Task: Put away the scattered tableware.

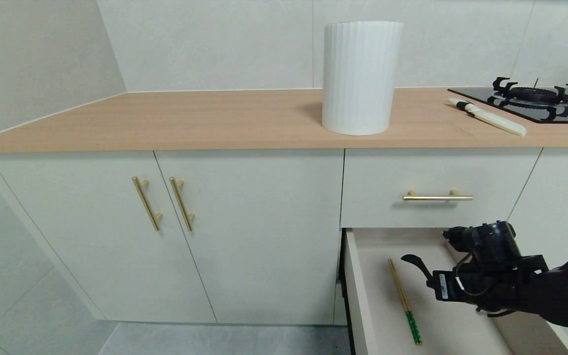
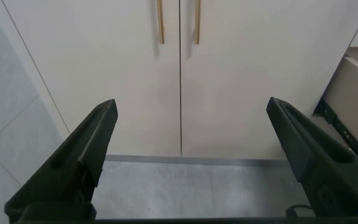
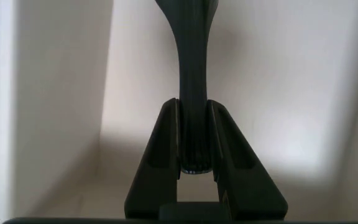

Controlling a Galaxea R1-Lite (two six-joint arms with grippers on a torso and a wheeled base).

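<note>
My right gripper (image 1: pixel 434 285) hangs over the open lower drawer (image 1: pixel 359 301), shut on the handle of a black spoon (image 1: pixel 415 264) that sticks out toward the drawer's left side. In the right wrist view the gripper (image 3: pixel 194 146) clamps the dark spoon handle (image 3: pixel 191 68) above the pale drawer floor. A pair of wooden chopsticks with green ends (image 1: pixel 405 301) lies on the drawer floor just left of the spoon. A white knife (image 1: pixel 488 117) lies on the wooden countertop (image 1: pixel 190 118) at the right. My left gripper (image 2: pixel 188 162) is open and holds nothing, low in front of the cabinet doors.
A tall white ribbed container (image 1: pixel 359 76) stands on the countertop above the drawers. A black gas hob (image 1: pixel 535 101) sits at the far right. The upper drawer with a brass handle (image 1: pixel 438 197) is closed. Double cabinet doors (image 2: pixel 179 68) with brass handles are closed at the left.
</note>
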